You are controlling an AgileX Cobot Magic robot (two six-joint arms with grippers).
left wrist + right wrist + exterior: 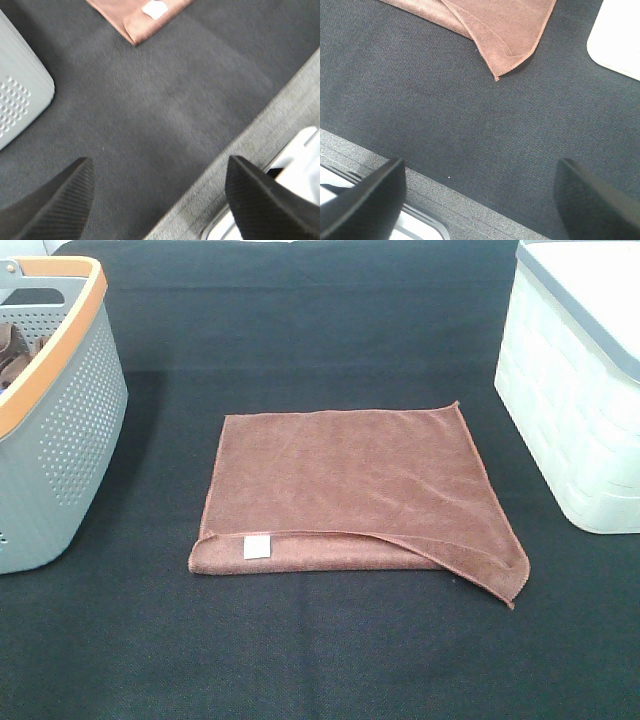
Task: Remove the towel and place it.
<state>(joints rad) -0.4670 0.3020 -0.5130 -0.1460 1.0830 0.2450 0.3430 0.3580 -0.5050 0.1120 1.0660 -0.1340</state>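
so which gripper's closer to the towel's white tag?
Left. The left gripper hangs open off the towel's folded corner bearing the tag. The right gripper, open, faces the opposite loose corner, tag out of its view.

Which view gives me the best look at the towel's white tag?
Exterior high: the white tag sits sharp on the folded towel, near its front left corner. The left wrist view shows the tag blurred at the frame edge. The right wrist view shows only a towel corner, no tag.

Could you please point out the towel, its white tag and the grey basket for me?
towel (pixel 350 475): exterior high view, middle of its top layer.
white tag (pixel 257 546): exterior high view, tag's centre.
grey basket (pixel 75 420): exterior high view, perforated side wall.
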